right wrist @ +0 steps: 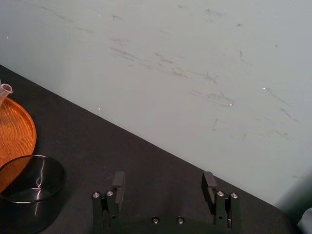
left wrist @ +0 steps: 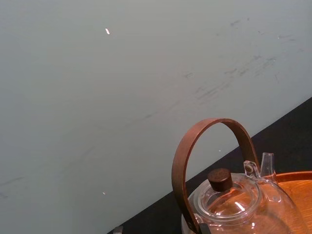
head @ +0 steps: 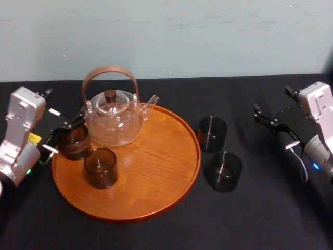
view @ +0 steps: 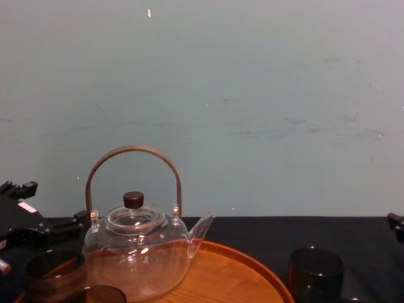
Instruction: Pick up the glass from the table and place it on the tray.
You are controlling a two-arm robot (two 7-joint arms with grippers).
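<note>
Glass (head: 73, 143) beside open left tool (head: 66, 133) at tray (head: 156, 156) rim (right tool (right wrist: 163, 178) spread wide).

place: robot test lab, most likely | bare scuffed pale-green wall (view: 265, 82) is seen right behind the tabletop (head: 250, 219) | tabletop is covered in plain matte black | teapot (head: 113, 120) and tray (head: 156, 172) are laid out like staged props

We note soft, even light. Small white glints sit on the clear glass teapot (head: 114, 125); the round orange-brown wooden tray (head: 156, 172) carries a mild sheen; the matte black table (head: 260, 219) reads dark and flat.
</note>
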